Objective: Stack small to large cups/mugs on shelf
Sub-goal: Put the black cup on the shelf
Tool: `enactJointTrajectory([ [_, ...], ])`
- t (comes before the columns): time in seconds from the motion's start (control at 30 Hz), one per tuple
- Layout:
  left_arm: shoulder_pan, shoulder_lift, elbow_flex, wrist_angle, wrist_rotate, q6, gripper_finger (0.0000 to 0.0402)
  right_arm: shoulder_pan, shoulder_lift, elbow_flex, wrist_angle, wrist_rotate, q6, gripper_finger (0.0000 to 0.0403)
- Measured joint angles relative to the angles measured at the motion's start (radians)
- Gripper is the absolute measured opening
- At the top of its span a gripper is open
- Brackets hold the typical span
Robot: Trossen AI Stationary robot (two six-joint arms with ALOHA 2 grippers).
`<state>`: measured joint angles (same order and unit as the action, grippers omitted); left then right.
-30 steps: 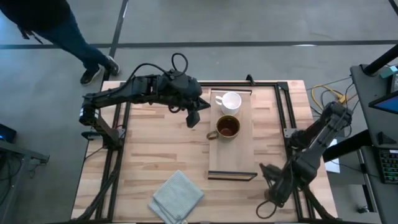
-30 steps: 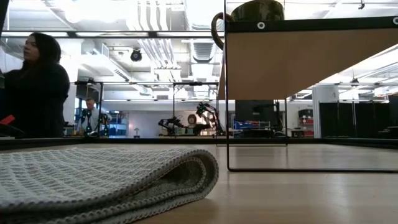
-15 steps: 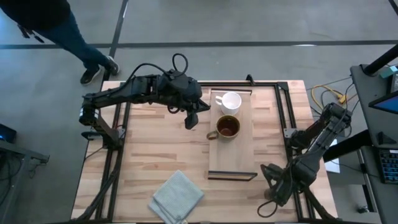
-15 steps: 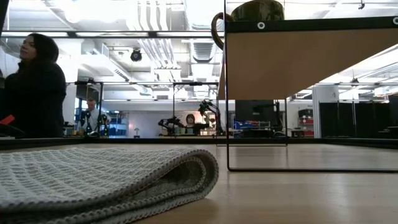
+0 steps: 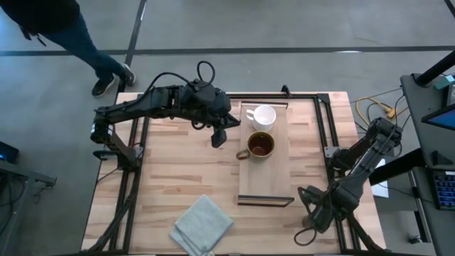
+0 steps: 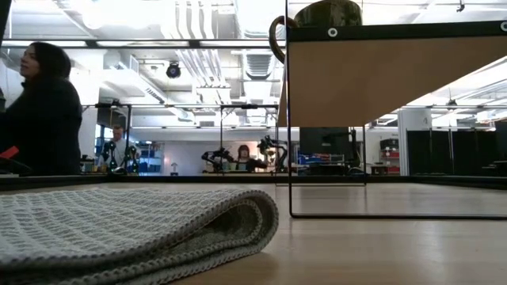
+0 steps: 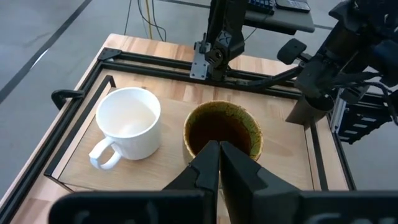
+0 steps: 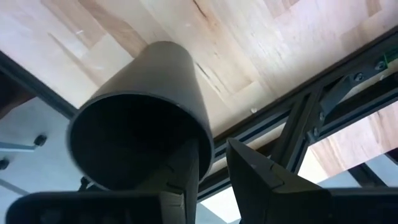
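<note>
A white mug [image 5: 264, 115] and a glossy brown mug [image 5: 260, 145] stand side by side on the far half of the light-wood shelf [image 5: 264, 178]. The white mug [image 7: 129, 127] is nearer the far end. My left gripper [image 5: 219, 137] is shut and hovers just left of the shelf. In its wrist view the closed tips [image 7: 219, 152] point at the brown mug [image 7: 222, 130] without touching it. My right gripper [image 5: 313, 213] sits at the table's right near corner, fingers apart [image 8: 214, 162], beside the dark cup [image 8: 143, 106], whose mouth faces the wrist camera. My right gripper has one finger [image 8: 183, 168] lying over the dark cup's rim [image 8: 202, 146] at the edge of its mouth. Whether it reaches inside, I cannot tell. The other finger [image 8: 255, 174] stands outside the wall with a gap showing between them. The cup is tilted, base pointing away.
A folded grey cloth [image 5: 202, 226] lies at the near edge, large in the low view [image 6: 135, 229]. Black metal rails [image 5: 321, 135] frame the table. A person [image 5: 64, 35] stands beyond the far left corner. Bare wood lies left of the shelf.
</note>
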<state>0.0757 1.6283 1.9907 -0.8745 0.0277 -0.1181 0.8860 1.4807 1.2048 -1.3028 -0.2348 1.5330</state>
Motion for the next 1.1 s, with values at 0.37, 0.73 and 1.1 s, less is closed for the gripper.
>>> enactJointTrajectory([
  [0.37, 0.0, 0.0, 0.0, 0.0, 0.0, -0.004, 0.0, 0.0, 0.0, -0.068, 0.021, 0.0, -0.004, 0.0062],
  [0.73, 0.0, 0.0, 0.003, 0.002, 0.0, -0.005, 0.0, -0.001, -0.031, 0.118, -0.06, -0.008, 0.007, 0.001],
  [1.1, 0.0, 0.0, 0.003, 0.0, 0.0, -0.006, 0.0, -0.005, -0.094, 0.463, -0.27, 0.245, 0.029, 0.0009],
])
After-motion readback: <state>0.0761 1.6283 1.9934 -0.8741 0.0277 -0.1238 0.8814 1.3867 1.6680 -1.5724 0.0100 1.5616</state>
